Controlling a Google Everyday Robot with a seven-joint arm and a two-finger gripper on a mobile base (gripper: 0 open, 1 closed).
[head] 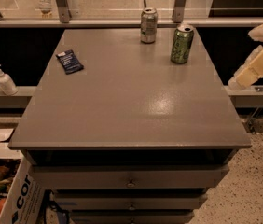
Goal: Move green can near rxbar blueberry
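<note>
The green can (pixel 182 44) stands upright at the far right of the grey table (pixel 131 101). The rxbar blueberry (pixel 69 61), a flat dark navy wrapper, lies at the far left of the table. My gripper (pixel 241 59) hangs off the table's right edge, to the right of the green can and a little nearer than it. Its two pale fingers (pixel 258 68) stand apart with nothing between them. It touches nothing.
A silver-grey can (pixel 148 25) stands at the table's back edge, left of the green can. A soap pump bottle (pixel 4 80) sits on a ledge to the left. A cardboard box (pixel 10 195) with items is on the floor at lower left. Drawers (pixel 130 181) lie under the table's front.
</note>
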